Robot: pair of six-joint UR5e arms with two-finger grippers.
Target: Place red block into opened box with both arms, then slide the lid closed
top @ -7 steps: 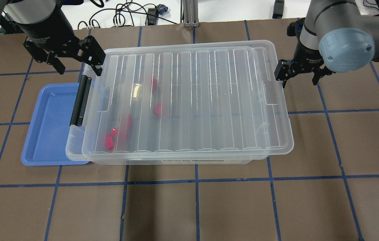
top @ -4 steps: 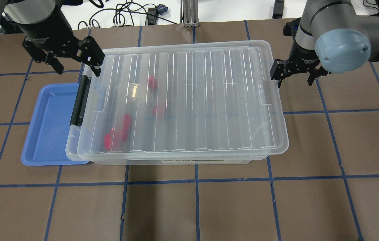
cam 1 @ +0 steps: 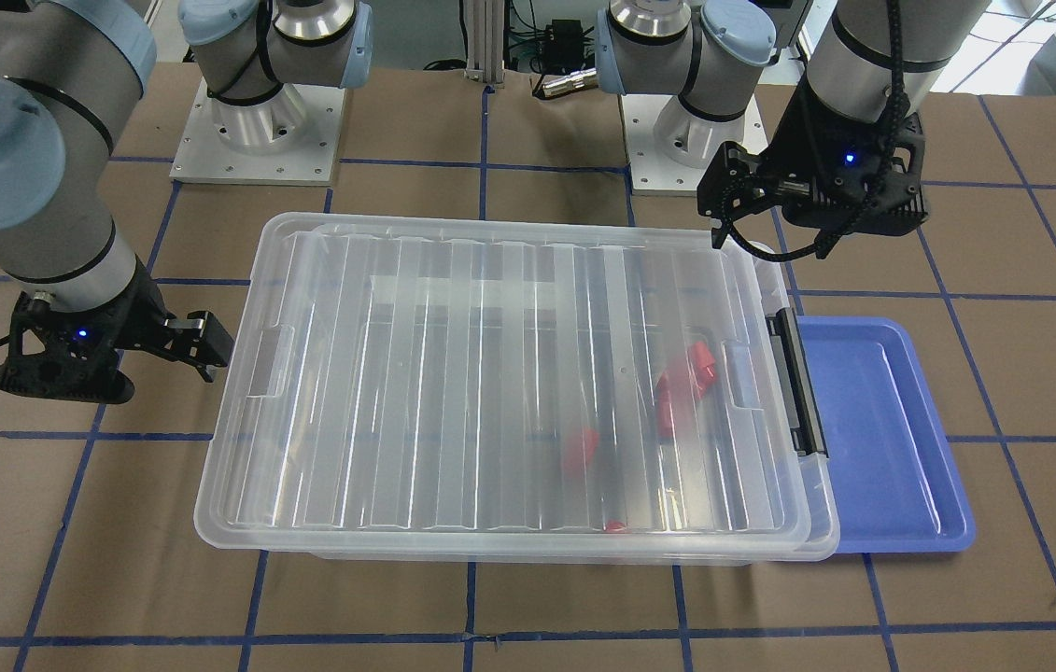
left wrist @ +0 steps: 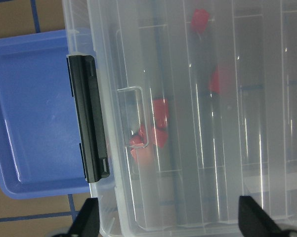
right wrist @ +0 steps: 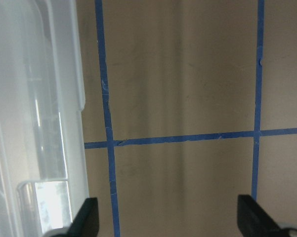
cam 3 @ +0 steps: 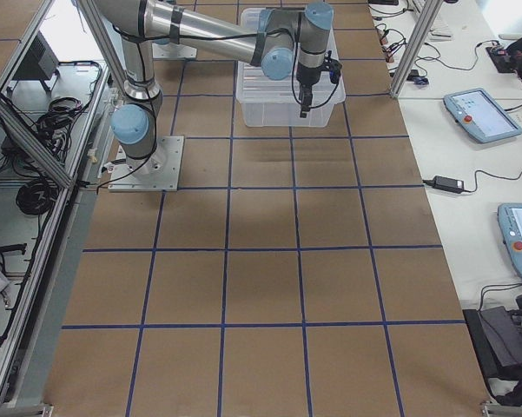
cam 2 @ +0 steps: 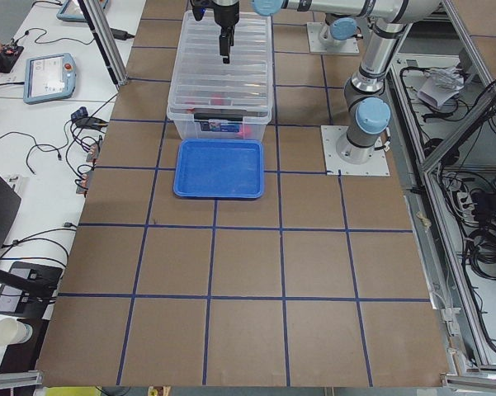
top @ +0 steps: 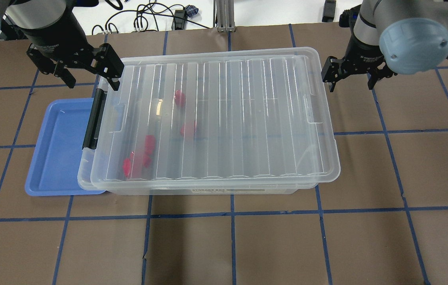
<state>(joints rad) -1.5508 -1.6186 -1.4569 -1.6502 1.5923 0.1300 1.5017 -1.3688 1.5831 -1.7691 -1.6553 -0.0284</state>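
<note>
Brown paper with blue tape lines covers the surface (top: pixel 231 245), and all the things sit toward its far side.

At the far left, my left arm (top: pixel 45 19) hangs over the back corner of the box (top: pixel 168 191). My left jaws are spread wide and hold nothing. The box corner sits below the gap between them. I think they wait there to stop the box if a push comes from the other end.

Next is the blue tray (top: pixel 57 150), lying flat right by the box's left end. I cannot tell if the two touch.

Then comes the black latch bar (top: pixel 94 118) on that short end. It stands just outside the lid's edge and is not snapped over it.

The red blocks (top: pixel 188 128) are inside the box, in its left half, under the lid (top: pixel 247 118). So I think the putting-in part is done.

The lid lies flat and covers nearly all of the box. A thin bit of box rim peeks out at the near left corner, so the lid looks a little crooked.

At the far right, my right arm (top: pixel 410 39) holds my right jaws over bare surface, just beside the lid's right end. They are wide apart and grip nothing. That looks like a good spot for pushing the lid toward the latch.
</note>
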